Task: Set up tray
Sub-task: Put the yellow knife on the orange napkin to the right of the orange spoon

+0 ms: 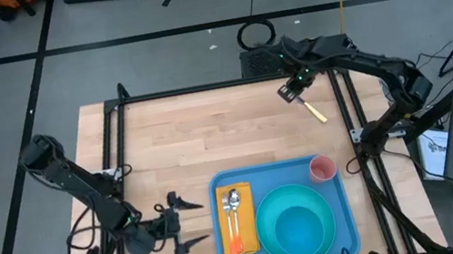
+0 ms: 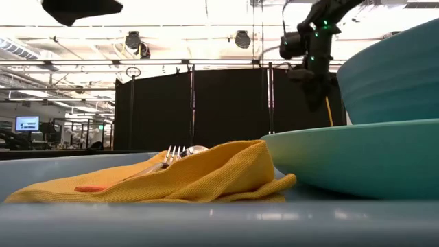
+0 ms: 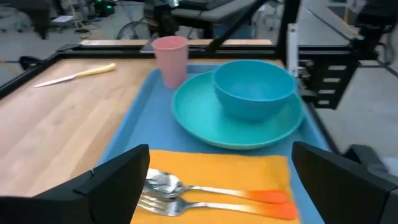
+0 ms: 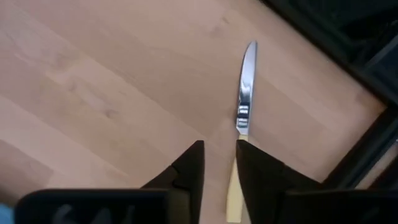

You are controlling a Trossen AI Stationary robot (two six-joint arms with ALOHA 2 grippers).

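Observation:
The blue tray (image 1: 345,218) (image 3: 134,124) lies at the table's near edge. On it an orange napkin (image 1: 246,234) (image 2: 206,175) carries a fork (image 3: 180,204) and a spoon (image 3: 168,183). Beside it are a teal plate (image 1: 267,231) (image 3: 199,121) with a bowl (image 1: 297,226) (image 3: 252,87), and a pink cup (image 1: 322,168) (image 3: 170,59). A knife (image 1: 314,111) (image 4: 245,87) with a yellow handle lies flat on the wood beyond the tray. My right gripper (image 1: 291,90) (image 4: 219,171) hovers over it, narrowly open, with the handle showing in the gap. My left gripper (image 1: 194,222) (image 3: 227,186) is wide open, left of the tray.
Black frame rails (image 1: 348,107) run along the table's left, far and right sides, and the knife lies close to the right one. Bare wood (image 1: 200,131) stretches between the knife and the tray. In the low view the right gripper (image 2: 312,75) hangs well above the wood beyond the tray.

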